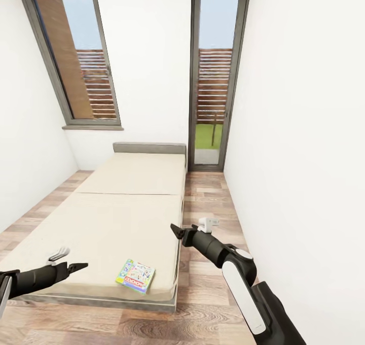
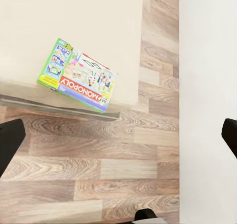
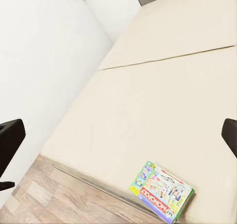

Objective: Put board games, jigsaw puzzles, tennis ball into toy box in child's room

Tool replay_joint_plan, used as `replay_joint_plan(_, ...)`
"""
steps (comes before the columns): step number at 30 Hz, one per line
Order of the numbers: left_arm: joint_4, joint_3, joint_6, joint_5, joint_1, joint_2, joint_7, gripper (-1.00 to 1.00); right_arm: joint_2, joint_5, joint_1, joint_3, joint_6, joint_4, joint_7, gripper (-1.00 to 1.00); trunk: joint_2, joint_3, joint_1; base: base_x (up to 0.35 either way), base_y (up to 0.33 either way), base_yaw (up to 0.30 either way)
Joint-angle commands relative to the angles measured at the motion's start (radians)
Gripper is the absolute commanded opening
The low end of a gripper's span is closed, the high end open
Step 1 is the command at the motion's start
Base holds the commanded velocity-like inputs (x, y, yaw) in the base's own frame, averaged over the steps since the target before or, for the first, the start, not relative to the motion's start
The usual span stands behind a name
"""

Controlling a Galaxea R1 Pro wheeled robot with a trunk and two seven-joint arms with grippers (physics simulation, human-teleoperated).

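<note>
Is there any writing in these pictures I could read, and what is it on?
"MY MONOPOLY" on the cover of the board game lying on the bed.
"MONOPOLY" shows again on the same box from the right wrist camera.
The smaller print on the cover is too blurred to read.

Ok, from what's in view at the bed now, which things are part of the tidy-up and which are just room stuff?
Part of the job:
- board game, the green-edged box lying near the foot of the bed
- left gripper and right gripper, both empty

Just room:
- window
- glass door
- wooden floor
</note>
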Motion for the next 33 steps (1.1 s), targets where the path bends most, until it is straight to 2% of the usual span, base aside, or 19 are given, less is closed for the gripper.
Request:
replay_joint_plan(1, 0.000, 0.003, 0.006, -0.008, -0.001, -0.003, 0.004, 1.00, 0.000, -0.001, -0.001, -0.001, 0.000, -0.001, 0.002, 1.00, -0.009, -0.005, 0.004, 0.000, 0.000, 0.000)
replay_joint_plan(5, 0.006, 0.003, 0.006, -0.006, -0.001, -0.016, 0.036, 1.00, 0.000, 0.000, -0.001, -0.001, -0.008, -0.002, 0.002, 1.00, -0.037, -0.018, 0.020, 0.000, 0.000, 0.000)
replay_joint_plan(12, 0.042, 0.003, 0.003, -0.007, -0.002, -0.059, 0.083, 1.00, 0.000, -0.001, -0.001, -0.002, -0.012, -0.005, 0.003, 1.00, -0.086, -0.040, 0.047, 0.000, 0.000, 0.000)
replay_joint_plan(15, 0.111, 0.003, -0.038, -0.005, -0.003, -0.074, 0.128, 1.00, 0.000, -0.006, -0.001, -0.002, -0.012, -0.010, 0.004, 1.00, -0.107, -0.049, 0.058, 0.000, 0.000, 0.000)
replay_joint_plan(16, 0.148, 0.003, -0.071, -0.003, -0.003, -0.077, 0.151, 1.00, 0.000, -0.007, -0.001, -0.002, -0.013, -0.012, 0.005, 1.00, -0.114, -0.052, 0.062, 0.000, 0.000, 0.000)
replay_joint_plan(17, 0.183, 0.003, -0.103, -0.001, -0.003, -0.080, 0.174, 1.00, 0.000, -0.008, -0.001, -0.002, -0.013, -0.013, 0.005, 1.00, -0.121, -0.055, 0.066, 0.000, 0.000, 0.000)
replay_joint_plan(22, 0.296, 0.006, -0.172, 0.002, -0.004, -0.082, 0.243, 1.00, 0.000, -0.010, -0.001, -0.002, -0.008, -0.016, 0.005, 1.00, -0.156, -0.071, 0.085, 0.000, 0.000, 0.000)
replay_joint_plan(28, 0.333, 0.011, -0.188, 0.001, -0.004, -0.083, 0.255, 1.00, 0.000, -0.011, -0.001, -0.002, -0.010, -0.016, 0.005, 1.00, -0.198, -0.090, 0.108, 0.000, 0.000, 0.000)
replay_joint_plan(33, 0.405, 0.017, -0.233, 0.003, -0.004, -0.074, 0.250, 1.00, 0.000, -0.011, -0.001, -0.003, -0.012, -0.016, 0.004, 1.00, -0.233, -0.106, 0.127, 0.000, 0.000, 0.000)
